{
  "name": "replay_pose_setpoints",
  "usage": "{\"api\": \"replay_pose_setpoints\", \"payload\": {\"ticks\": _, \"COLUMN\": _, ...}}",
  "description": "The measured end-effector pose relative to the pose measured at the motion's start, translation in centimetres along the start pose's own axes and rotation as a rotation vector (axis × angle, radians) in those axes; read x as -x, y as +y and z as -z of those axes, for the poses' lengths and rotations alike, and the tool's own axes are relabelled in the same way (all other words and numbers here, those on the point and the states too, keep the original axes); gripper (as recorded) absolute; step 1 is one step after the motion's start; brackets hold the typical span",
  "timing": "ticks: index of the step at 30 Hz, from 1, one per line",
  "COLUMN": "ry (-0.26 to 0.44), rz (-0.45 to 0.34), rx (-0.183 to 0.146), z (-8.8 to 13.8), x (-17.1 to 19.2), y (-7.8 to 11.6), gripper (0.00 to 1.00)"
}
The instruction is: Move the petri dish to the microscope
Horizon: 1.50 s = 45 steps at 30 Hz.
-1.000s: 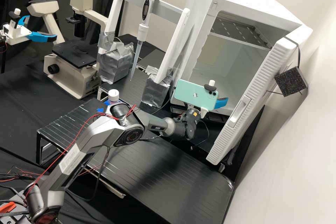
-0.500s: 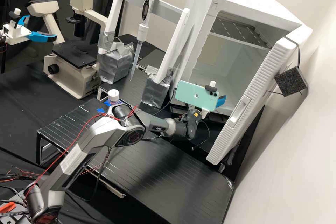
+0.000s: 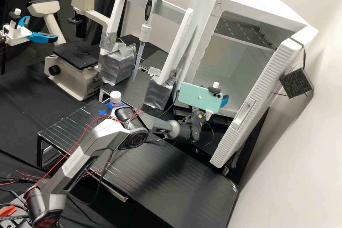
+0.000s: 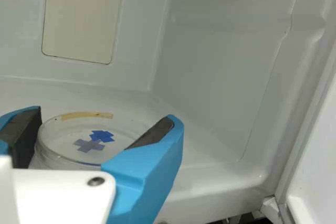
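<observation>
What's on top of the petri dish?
On the petri dish: a blue patch, a greyish cross, a tan strip by the rim; the part behind the gripper is covered.

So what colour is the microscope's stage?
The microscope stage is black; it shows best in the high view.
</observation>
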Motion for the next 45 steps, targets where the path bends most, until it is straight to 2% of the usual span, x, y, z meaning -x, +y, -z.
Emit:
{"api": "replay_pose_setpoints", "payload": {"ticks": 16, "ry": -0.006, "rz": 0.001, "rx": -0.002, "z": -0.2, "x": 0.1, "y": 0.0, "gripper": 0.00}}
{"api": "replay_pose_setpoints", "payload": {"ticks": 25, "ry": -0.008, "rz": -0.004, "rx": -0.031, "z": -1.2, "x": 2.7, "y": 0.3, "gripper": 0.00}}
{"api": "replay_pose_setpoints", "payload": {"ticks": 31, "ry": 0.010, "rz": -0.050, "rx": -0.068, "z": -1.7, "x": 5.7, "y": 0.9, "gripper": 0.00}}
{"api": "replay_pose_setpoints", "payload": {"ticks": 36, "ry": 0.016, "rz": -0.092, "rx": -0.045, "z": -2.0, "x": 8.5, "y": 0.7, "gripper": 0.00}}
{"api": "replay_pose_setpoints", "payload": {"ticks": 39, "ry": 0.021, "rz": -0.111, "rx": -0.018, "z": -2.0, "x": 10.4, "y": 0.7, "gripper": 0.00}}
{"api": "replay_pose_setpoints", "payload": {"ticks": 43, "ry": 0.053, "rz": -0.140, "rx": -0.005, "z": -1.7, "x": 12.8, "y": 0.4, "gripper": 0.00}}
{"api": "replay_pose_setpoints", "payload": {"ticks": 45, "ry": 0.050, "rz": -0.150, "rx": -0.012, "z": -1.4, "x": 14.0, "y": 0.4, "gripper": 0.00}}
